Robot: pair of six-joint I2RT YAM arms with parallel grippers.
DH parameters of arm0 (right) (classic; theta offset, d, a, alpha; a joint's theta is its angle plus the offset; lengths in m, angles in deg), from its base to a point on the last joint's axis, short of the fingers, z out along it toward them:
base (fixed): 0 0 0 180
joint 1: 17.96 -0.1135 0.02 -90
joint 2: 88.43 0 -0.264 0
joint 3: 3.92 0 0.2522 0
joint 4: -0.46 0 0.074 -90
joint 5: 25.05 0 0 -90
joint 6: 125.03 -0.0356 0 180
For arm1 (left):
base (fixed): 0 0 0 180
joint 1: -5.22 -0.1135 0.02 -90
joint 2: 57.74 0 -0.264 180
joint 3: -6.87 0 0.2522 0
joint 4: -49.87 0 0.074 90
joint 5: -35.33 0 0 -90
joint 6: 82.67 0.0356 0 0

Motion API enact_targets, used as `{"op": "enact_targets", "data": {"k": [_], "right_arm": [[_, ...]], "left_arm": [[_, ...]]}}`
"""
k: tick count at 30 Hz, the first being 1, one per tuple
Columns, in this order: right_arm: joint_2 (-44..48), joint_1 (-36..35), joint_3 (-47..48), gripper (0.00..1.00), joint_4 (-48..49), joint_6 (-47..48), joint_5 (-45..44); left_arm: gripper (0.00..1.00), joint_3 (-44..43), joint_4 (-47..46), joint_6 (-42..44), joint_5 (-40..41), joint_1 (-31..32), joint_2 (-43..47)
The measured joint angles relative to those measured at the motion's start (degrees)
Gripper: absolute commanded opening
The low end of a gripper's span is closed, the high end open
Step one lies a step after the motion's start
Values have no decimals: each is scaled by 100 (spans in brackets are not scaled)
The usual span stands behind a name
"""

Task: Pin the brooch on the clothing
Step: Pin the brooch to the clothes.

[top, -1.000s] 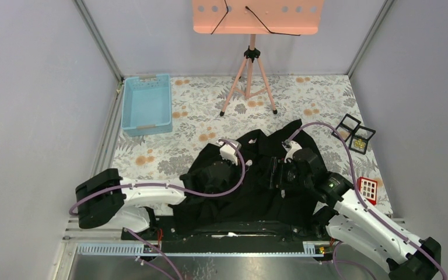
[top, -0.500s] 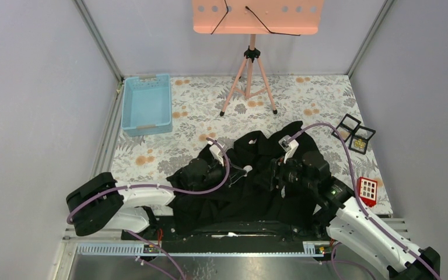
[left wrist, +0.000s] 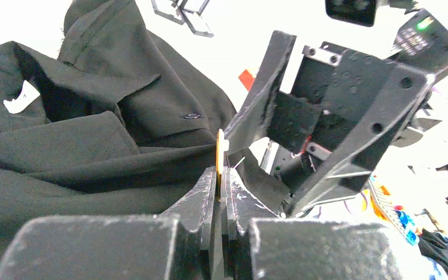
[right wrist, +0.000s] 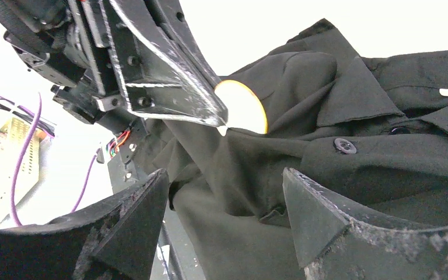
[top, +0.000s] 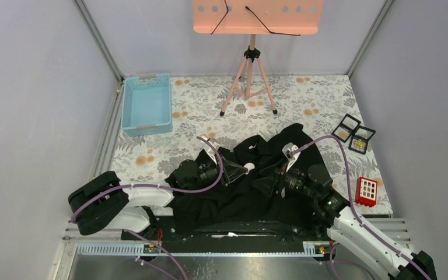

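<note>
Flowery table (top: 303, 96) holds the black shirt (top: 251, 198) at six o'clock. Left gripper (left wrist: 221, 175) pinches the round yellow brooch (right wrist: 242, 108) just above the shirt. Right gripper (right wrist: 224, 181), at its three o'clock, stands wide open, empty.

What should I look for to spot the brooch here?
Start at the big black shirt in mid-scene. The left end effector over it pinches the brooch: a small round yellow disc, unlike the shirt's dark buttons.
</note>
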Motion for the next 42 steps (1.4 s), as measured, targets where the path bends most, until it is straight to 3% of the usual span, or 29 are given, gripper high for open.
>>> {"op": "enact_targets", "data": {"k": [11, 18, 21, 42], "right_arm": [[-874, 0, -310, 73, 1561, -203, 0], [-1058, 0, -308, 55, 1961, -280, 4], [-1064, 0, -310, 52, 2044, -321, -9], [-1591, 0, -310, 48, 2618, -660, 11]], "left_arm": [[0, 181, -417, -197, -179, -11, 0], [0, 240, -494, -249, -225, -13, 37], [0, 264, -555, -260, -256, -17, 57], [0, 264, -678, -291, -306, -46, 85]]}}
